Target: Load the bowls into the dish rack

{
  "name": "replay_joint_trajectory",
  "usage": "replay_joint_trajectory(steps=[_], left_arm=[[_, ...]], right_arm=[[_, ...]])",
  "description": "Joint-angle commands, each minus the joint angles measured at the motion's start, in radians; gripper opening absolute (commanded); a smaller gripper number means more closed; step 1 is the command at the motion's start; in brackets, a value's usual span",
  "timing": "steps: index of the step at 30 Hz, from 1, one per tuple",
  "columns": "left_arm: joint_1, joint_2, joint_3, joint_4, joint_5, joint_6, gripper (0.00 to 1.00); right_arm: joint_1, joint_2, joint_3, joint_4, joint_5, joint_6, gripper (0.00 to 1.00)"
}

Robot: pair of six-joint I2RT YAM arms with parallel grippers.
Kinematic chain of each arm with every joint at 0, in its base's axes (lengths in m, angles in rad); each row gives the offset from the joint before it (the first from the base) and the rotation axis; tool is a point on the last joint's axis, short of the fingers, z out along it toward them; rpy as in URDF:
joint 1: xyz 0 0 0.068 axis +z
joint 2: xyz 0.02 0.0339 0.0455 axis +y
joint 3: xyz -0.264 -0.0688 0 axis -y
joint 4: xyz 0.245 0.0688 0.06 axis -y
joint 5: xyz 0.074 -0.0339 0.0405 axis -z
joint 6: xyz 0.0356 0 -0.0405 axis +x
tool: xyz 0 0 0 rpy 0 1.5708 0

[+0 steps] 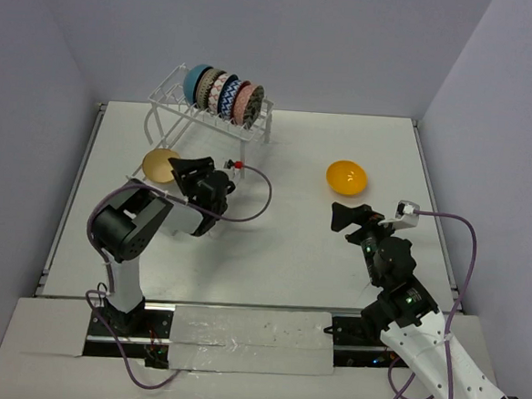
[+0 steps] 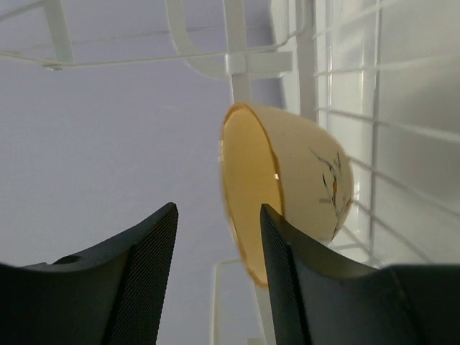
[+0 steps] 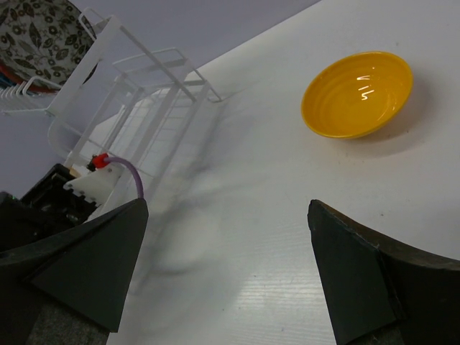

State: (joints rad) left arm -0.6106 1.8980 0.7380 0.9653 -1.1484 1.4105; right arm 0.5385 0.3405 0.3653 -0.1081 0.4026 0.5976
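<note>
the right fingers (image 1: pixel 349 214) hang wide open over the worktop (image 1: pixel 280 264), holding nothing. just beyond them, apart from them, the orange-yellow bowl (image 3: pixel 357 93) sits upright on the worktop. across on the other side the left fingers (image 1: pixel 184 168) stand part open at the tan bowl (image 2: pixel 302 180). its rim lies in the gap, one finger just beside it and the other clear, so nothing is pinched. that bowl is at the near left corner of the dish rack (image 1: pixel 176 111), against its white wires. farthest back, six bowls (image 1: pixel 226 93) stand on edge in a row in the rack's top tier.
</note>
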Motion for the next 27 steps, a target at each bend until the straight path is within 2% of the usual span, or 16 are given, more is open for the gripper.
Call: replay_joint_trajectory(steps=[1,2,3,8,14,22,27], left_arm=[[0.0,-0.121,0.174,-0.32,0.047,-0.378,0.56],[0.003,-0.144,0.228,-0.488,0.079,-0.513,0.57],[0.014,-0.164,0.321,-0.751,0.116,-0.718,0.59],[0.032,-0.232,0.409,-1.018,0.214,-0.976,0.65],[0.044,-0.295,0.394,-1.125,0.329,-1.11,0.67],[0.064,-0.379,0.327,-1.212,0.466,-1.163,0.67],[0.167,-0.477,0.359,-1.284,0.604,-1.386,0.66]], right_arm=[[-0.008,-0.011,-0.017,0.025,0.018,0.002,1.0],[-0.008,-0.011,-0.017,0.025,0.021,0.002,1.0],[-0.009,-0.011,-0.017,0.025,0.022,0.002,1.0],[-0.009,0.0,-0.017,0.028,0.019,0.004,1.0],[-0.012,0.009,-0.017,0.03,0.015,0.004,1.0],[-0.014,0.023,-0.016,0.031,0.016,0.002,1.0],[-0.015,0.025,-0.017,0.033,0.018,0.002,1.0]])
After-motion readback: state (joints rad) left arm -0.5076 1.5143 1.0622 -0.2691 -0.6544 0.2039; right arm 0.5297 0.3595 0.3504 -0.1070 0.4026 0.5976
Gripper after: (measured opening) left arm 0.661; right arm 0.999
